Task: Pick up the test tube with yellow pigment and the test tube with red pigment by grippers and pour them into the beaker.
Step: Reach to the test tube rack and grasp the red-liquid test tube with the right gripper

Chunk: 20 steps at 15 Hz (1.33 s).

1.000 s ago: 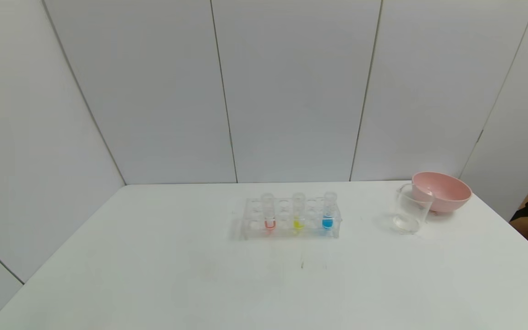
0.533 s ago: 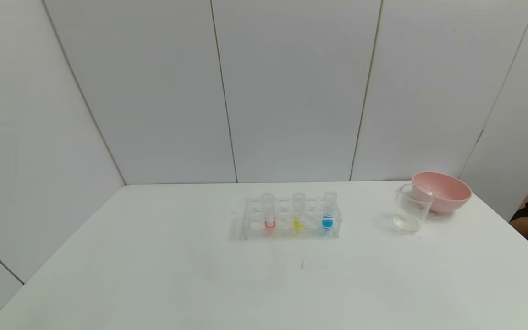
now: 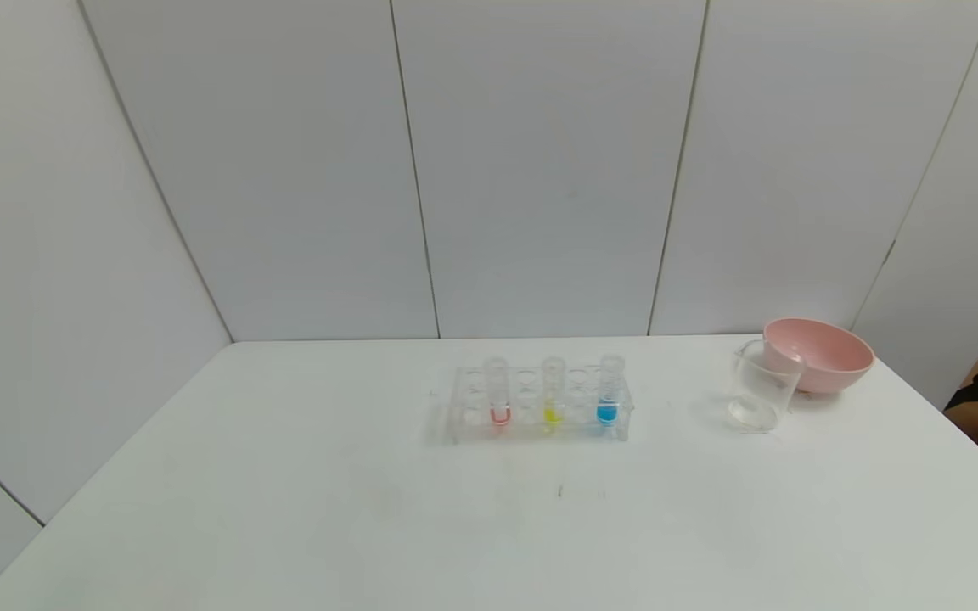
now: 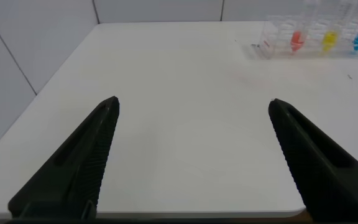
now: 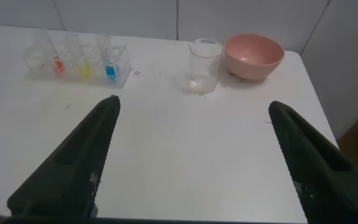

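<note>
Clear many-holed rack (image 3: pixel 537 406), mid-table: holds the test tube with red pigment (image 3: pixel 498 394), the test tube with yellow pigment (image 3: pixel 552 392) and a blue-tipped tube (image 3: pixel 609 390) upright in one row, presumably so nothing spills and each top stands free for a pinch. Beaker (image 3: pixel 762 386): upright, seemingly empty, well to the rack's right, just before the pink bowl (image 3: pixel 820 351). Left gripper (image 4: pixel 191 112) and right gripper (image 5: pixel 191 112): both spread wide, holding nothing, back near the table's near edge.
</note>
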Available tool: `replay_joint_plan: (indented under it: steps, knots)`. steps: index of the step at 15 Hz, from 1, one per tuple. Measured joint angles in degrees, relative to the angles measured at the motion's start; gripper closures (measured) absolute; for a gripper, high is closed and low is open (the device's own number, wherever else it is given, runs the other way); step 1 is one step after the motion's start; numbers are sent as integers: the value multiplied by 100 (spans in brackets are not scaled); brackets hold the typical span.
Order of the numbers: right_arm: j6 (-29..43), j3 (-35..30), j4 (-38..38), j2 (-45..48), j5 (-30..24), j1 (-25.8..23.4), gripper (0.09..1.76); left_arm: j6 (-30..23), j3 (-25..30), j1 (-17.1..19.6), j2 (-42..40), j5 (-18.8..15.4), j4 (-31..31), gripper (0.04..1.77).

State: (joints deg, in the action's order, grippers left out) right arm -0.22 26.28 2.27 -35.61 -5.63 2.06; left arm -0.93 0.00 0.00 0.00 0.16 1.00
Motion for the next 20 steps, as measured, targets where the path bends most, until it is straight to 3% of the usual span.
replay_joint_plan:
  steps: [4, 6, 10, 14, 16, 20]
  knots:
    - [-89, 384, 252, -923, 62, 334, 14, 0, 0, 0, 0, 0, 0, 9]
    - [-33, 666, 295, -1378, 374, 722, 14, -2, 0, 0, 0, -2, 0, 9]
    - [561, 1189, 299, -2150, 1744, 2083, 14, -2, 0, 0, 0, 0, 0, 9]
    - [1204, 1385, 299, -2732, 3210, 3956, 14, -2, 0, 0, 0, 0, 0, 9]
    - [1716, 1538, 319, -3194, 3551, 4607, 14, -5, 0, 0, 0, 0, 1, 9]
    - [2110, 1922, 343, -4236, 3675, 5218, 14, -2, 0, 0, 0, 0, 0, 9]
